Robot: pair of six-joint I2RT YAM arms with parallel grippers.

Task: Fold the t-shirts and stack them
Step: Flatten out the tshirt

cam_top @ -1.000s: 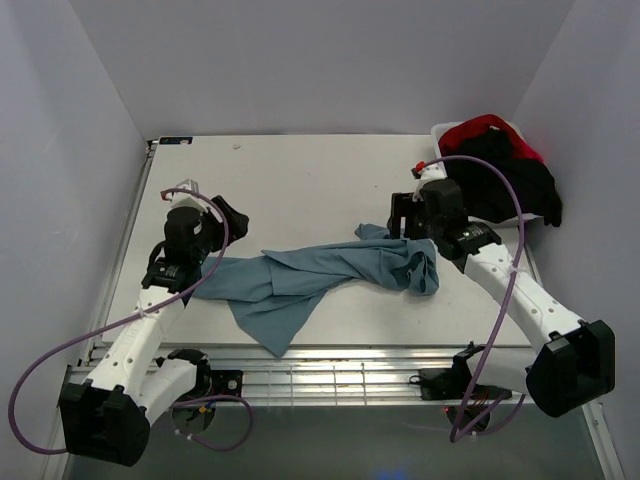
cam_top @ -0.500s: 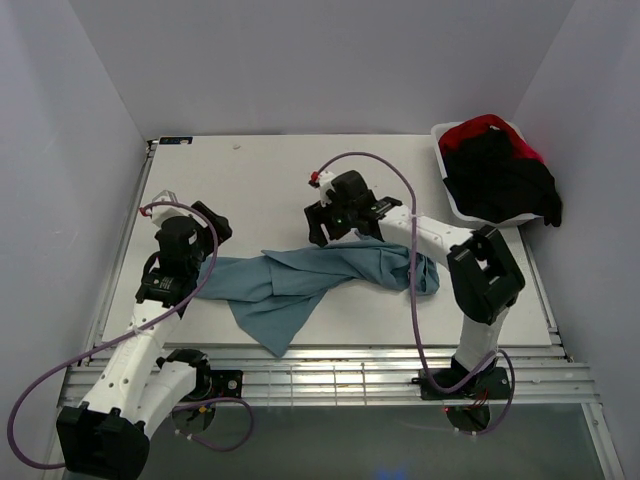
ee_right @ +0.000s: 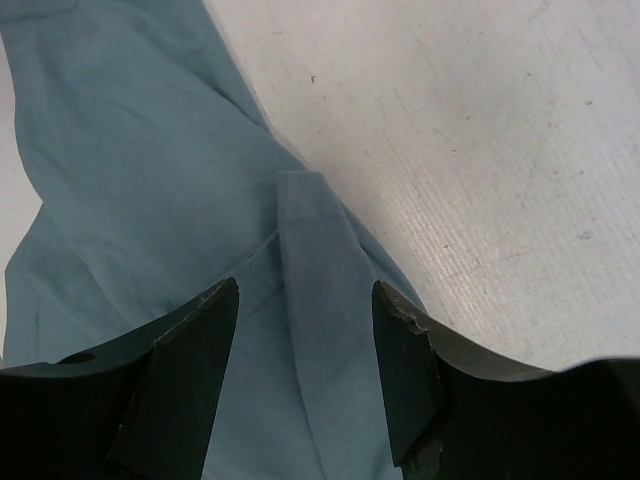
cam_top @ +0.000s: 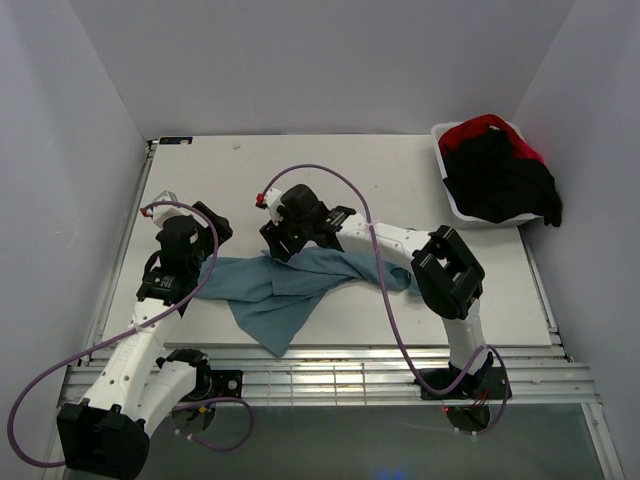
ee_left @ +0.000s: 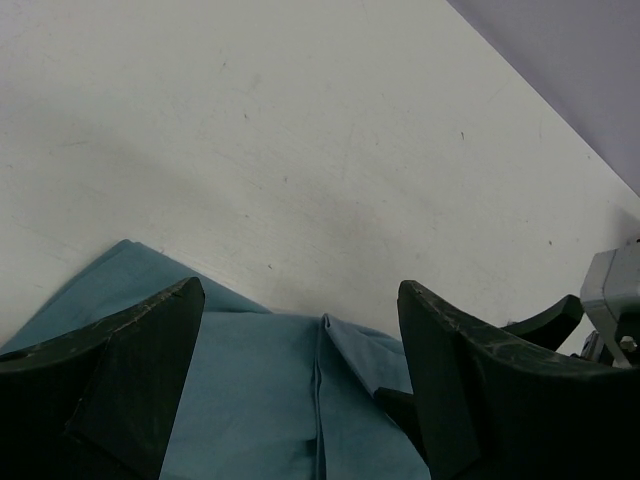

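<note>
A teal-blue t-shirt (cam_top: 300,282) lies crumpled in a long band across the middle of the table (cam_top: 330,175). My left gripper (cam_top: 208,226) hovers open over its left end; in the left wrist view the left gripper (ee_left: 300,290) frames a seam of the shirt (ee_left: 250,400). My right gripper (cam_top: 281,240) reaches far left to the shirt's upper edge. In the right wrist view the right gripper (ee_right: 305,290) is open, its jaws straddling a raised fold (ee_right: 312,240) of the shirt (ee_right: 150,180) without pinching it. Black (cam_top: 500,180) and red (cam_top: 480,128) t-shirts are heaped at the back right.
A white tub (cam_top: 456,208) at the back right corner holds the black and red heap, which spills over its rim. The right arm's elbow (cam_top: 450,270) stands over the shirt's right end. A purple cable (cam_top: 360,205) loops above the right arm.
The right arm has swung left from the shirt's right end to its upper middle-left edge, and its jaws have narrowed a little. The left arm shifted slightly, then held still.
</note>
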